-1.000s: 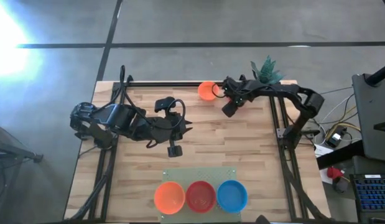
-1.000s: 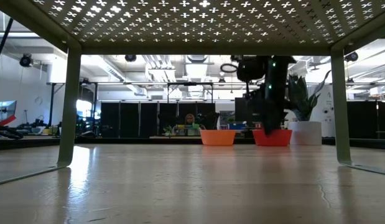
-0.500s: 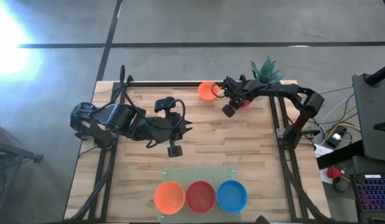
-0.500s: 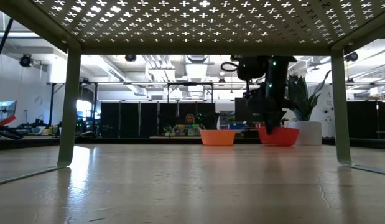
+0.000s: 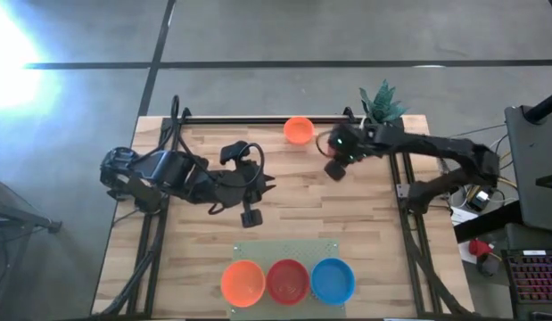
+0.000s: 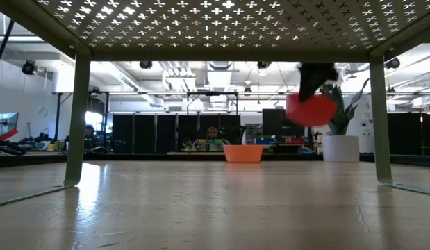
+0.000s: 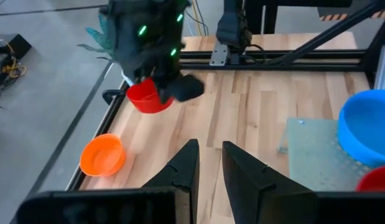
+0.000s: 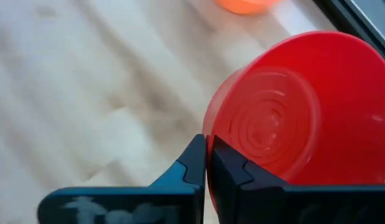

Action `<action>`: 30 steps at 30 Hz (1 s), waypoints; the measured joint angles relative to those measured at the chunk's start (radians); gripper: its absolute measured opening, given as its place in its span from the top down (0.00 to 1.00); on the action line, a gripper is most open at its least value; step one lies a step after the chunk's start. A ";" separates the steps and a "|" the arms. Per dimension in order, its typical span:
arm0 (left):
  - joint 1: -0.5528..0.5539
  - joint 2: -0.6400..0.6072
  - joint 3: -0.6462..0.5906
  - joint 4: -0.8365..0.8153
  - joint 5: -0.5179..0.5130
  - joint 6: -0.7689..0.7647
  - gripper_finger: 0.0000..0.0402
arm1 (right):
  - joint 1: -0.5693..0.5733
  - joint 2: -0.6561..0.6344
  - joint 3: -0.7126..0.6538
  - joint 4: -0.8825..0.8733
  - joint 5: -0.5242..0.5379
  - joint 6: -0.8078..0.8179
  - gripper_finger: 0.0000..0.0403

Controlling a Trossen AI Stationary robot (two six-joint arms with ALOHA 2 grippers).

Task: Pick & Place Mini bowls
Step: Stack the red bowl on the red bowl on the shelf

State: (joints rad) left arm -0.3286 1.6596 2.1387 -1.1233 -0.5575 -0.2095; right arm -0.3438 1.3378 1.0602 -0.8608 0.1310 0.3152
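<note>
We see the right gripper (image 8: 206,163) pinching the red bowl's (image 8: 276,112) rim, bowl aloft near the plant (image 5: 383,100). Orange, red and blue stacks (image 5: 287,281) sit placed; one orange bowl (image 5: 298,130) remains. Left gripper (image 7: 208,167) idles mid-table, slightly parted.

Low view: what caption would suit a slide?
Right hand lifts a red mini bowl above the table; an orange bowl waits behind.
</note>
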 joint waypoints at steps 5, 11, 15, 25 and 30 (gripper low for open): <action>-0.023 0.000 0.000 0.000 0.003 0.000 0.84 | 0.191 -0.105 0.071 -0.083 0.001 0.075 0.98; -0.054 0.000 0.000 0.000 0.041 -0.001 0.84 | 0.433 -0.104 0.216 -0.140 0.003 0.077 0.98; -0.084 -0.005 0.000 -0.001 0.046 -0.001 0.84 | 0.559 -0.037 0.335 -0.203 0.002 0.075 0.98; -0.145 -0.024 0.000 -0.005 0.046 -0.001 0.84 | 0.775 0.160 0.664 -0.295 -0.001 -0.016 0.98; -0.168 -0.025 0.000 -0.015 0.045 -0.006 0.84 | 0.844 0.271 0.814 -0.296 -0.004 -0.104 0.98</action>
State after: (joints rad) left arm -0.4968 1.6344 2.1387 -1.1381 -0.5125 -0.2156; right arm 0.5000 1.6086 1.8745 -1.1570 0.1273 0.2111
